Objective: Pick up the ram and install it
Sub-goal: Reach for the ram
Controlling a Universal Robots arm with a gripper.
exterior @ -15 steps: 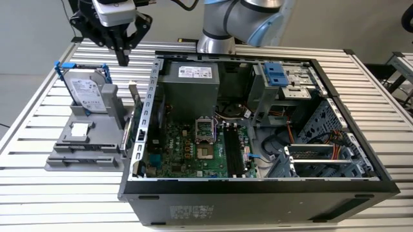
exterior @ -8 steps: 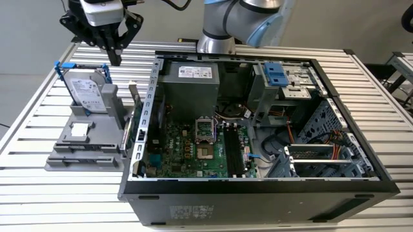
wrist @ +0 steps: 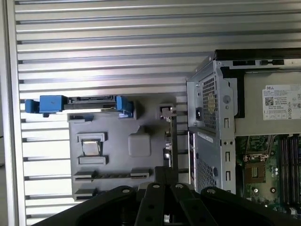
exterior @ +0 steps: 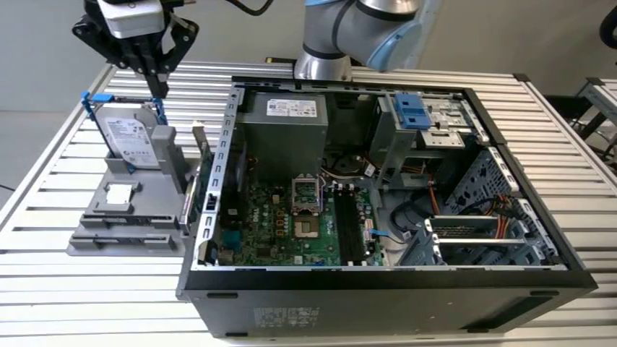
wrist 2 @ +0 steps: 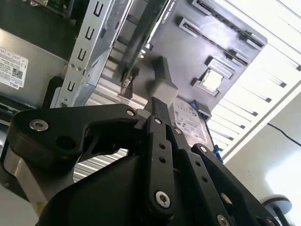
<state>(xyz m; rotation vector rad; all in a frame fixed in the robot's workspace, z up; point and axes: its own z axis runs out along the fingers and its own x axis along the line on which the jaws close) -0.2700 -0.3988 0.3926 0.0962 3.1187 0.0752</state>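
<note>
The ram [exterior: 192,186] is a thin stick standing on edge in a grey holder [exterior: 126,225], close to the open computer case [exterior: 386,278]. In the first wrist view the ram [wrist: 174,136] is a narrow dark strip in the holder's clips. My gripper [exterior: 160,87] hangs above the far end of the holder, over the hard drive, behind the ram in the exterior view. Its black fingers are pressed together with nothing between them, as both wrist views show [wrist: 164,173] [wrist 2: 160,107]. The black memory slots [exterior: 352,225] lie on the motherboard inside the case.
A silver hard drive in a blue frame [exterior: 127,136] stands upright in the holder. The arm's base [exterior: 323,65] is behind the case. Inside the case are a power supply [exterior: 285,119] and a drive cage [exterior: 482,238]. The slatted metal table [exterior: 87,289] carries everything.
</note>
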